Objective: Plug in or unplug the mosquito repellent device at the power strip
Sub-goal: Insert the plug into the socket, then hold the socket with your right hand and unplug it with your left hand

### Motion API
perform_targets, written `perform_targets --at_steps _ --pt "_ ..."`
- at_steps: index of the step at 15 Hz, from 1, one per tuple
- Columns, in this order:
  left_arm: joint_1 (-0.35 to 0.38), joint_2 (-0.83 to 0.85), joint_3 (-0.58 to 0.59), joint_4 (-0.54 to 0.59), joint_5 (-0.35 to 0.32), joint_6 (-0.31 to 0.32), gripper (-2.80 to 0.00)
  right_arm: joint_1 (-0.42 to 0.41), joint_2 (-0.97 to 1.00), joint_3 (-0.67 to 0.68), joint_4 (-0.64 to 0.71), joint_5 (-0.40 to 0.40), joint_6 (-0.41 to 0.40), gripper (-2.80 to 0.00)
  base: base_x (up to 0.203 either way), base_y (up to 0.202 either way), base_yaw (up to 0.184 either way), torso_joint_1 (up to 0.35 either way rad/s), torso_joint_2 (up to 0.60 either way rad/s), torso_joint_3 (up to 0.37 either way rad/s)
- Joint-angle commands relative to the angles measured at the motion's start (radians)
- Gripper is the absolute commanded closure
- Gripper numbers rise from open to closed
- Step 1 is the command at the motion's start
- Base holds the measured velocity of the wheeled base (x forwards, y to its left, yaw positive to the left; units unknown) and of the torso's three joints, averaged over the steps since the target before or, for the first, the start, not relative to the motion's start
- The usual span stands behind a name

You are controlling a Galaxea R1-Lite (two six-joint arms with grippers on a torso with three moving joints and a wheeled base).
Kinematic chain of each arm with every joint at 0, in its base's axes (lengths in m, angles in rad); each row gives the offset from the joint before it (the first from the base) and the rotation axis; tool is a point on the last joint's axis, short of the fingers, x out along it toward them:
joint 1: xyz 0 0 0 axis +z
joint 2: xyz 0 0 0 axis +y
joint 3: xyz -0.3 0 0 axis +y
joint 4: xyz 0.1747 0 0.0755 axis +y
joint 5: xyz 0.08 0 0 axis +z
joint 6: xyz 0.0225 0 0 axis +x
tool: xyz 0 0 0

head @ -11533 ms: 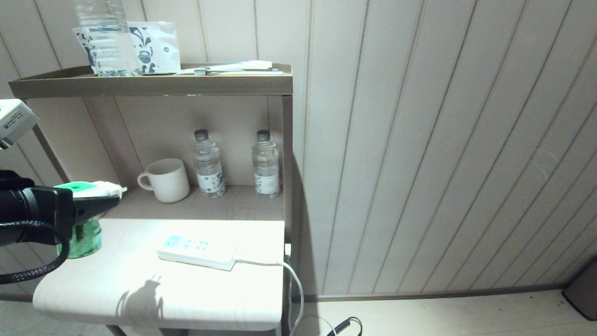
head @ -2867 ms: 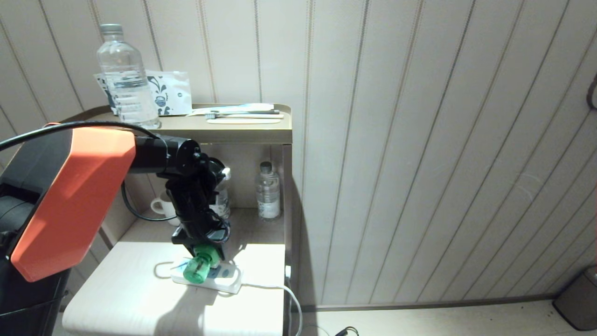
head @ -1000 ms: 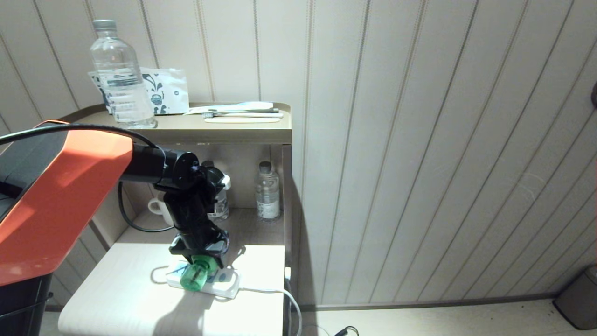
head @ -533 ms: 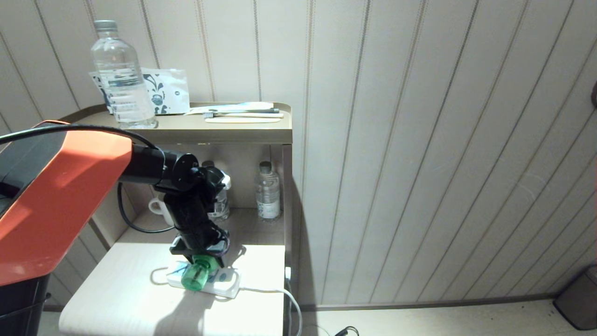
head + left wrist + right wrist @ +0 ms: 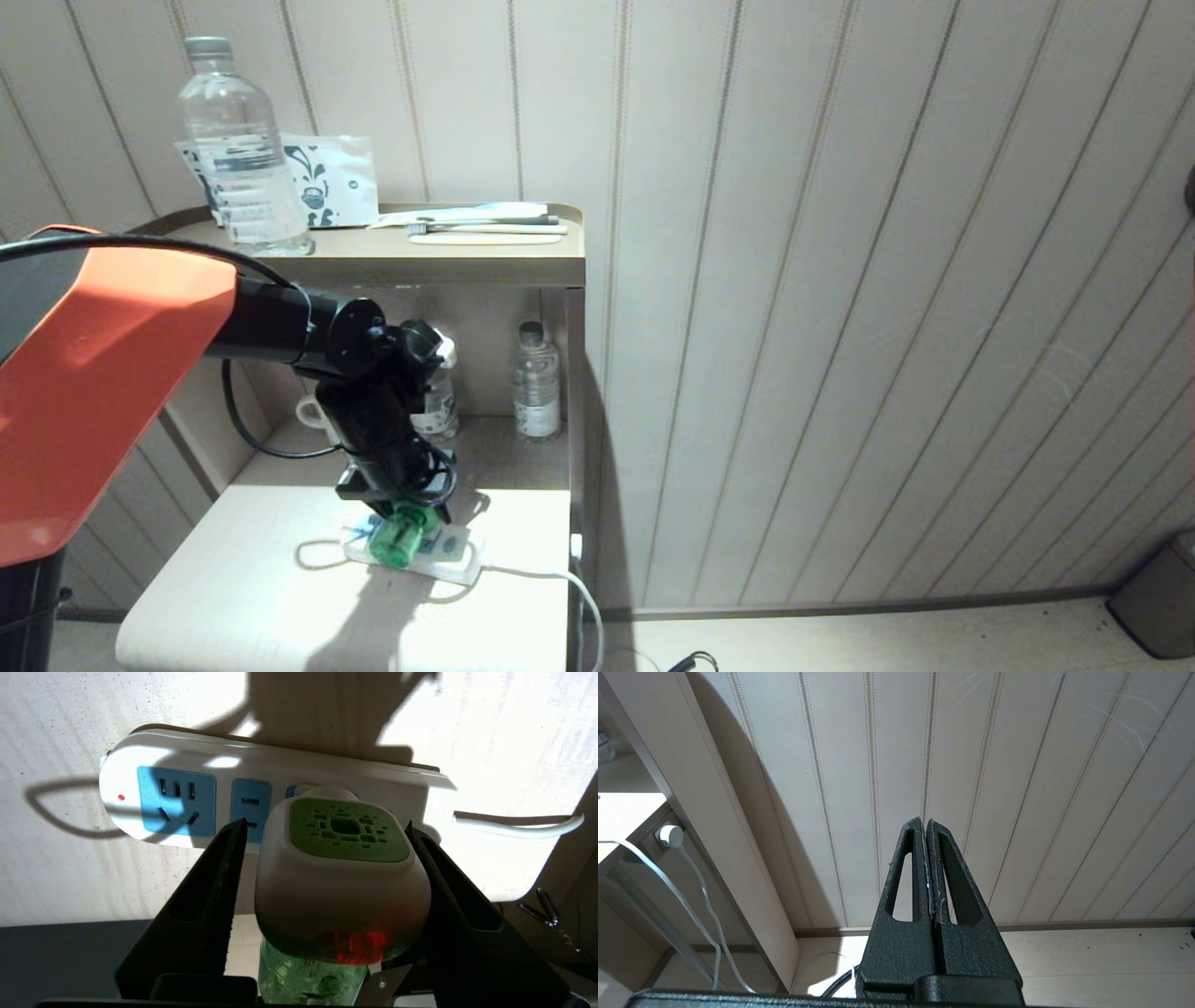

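Compared with a second ago, the left pincer (image 5: 322,828) is being opened: a gap is now showing between the left finger (image 5: 212,877) and the small white-and-mint-green mosquito repellent device with the translucent green bottle (image 5: 343,872), where it was being gripped before. The arm is also being drawn back slightly in the head view.

The device is being left seated in the flat white plastic power strip with bluish socket faces (image 5: 177,800), at a socket toward the cord end, lying on the pale wooden bench (image 5: 233,579). A red glow is being seen at the device's underside, so power is judged to be reaching it. Plug-in is being judged as done.

What is being left: pincer widened fully, then lifted clear without the device being dragged out. The far finger is being seen right at the housing; contact cannot be ruled out.

The right pincer (image 5: 927,826) is being kept closed and empty, parked facing the panelled wall (image 5: 1017,788).
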Motion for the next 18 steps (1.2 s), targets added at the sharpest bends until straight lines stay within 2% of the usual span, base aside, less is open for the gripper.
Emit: perform_targets --at_steps 1,6,15,16,18 --pt "-0.001 -0.045 0.009 0.003 0.000 -0.001 -2.80 0.000 -0.001 0.000 0.000 0.000 0.000 0.00 0.000 0.000 0.000 0.000 0.00 0.000" --pt "0.000 -0.092 0.033 0.010 0.007 0.004 -2.80 0.000 -0.001 0.000 0.000 -0.001 0.000 0.00 0.000 0.000 0.000 0.000 0.00 0.000" --pt "-0.001 -0.471 0.212 -0.028 0.008 0.074 -2.80 0.000 -0.001 0.000 0.000 0.000 0.000 0.00 0.000 0.000 0.000 0.000 0.00 0.000" --pt "-0.001 -0.534 0.251 -0.050 0.009 0.087 0.00 0.000 -0.001 0.000 0.000 0.000 0.000 0.00 0.000 0.000 0.000 0.000 0.00 0.000" --pt "0.000 -0.659 0.344 -0.109 0.024 0.114 0.00 0.000 -0.001 0.000 0.000 -0.001 0.000 0.00 0.000 0.000 0.000 0.000 0.00 0.000"
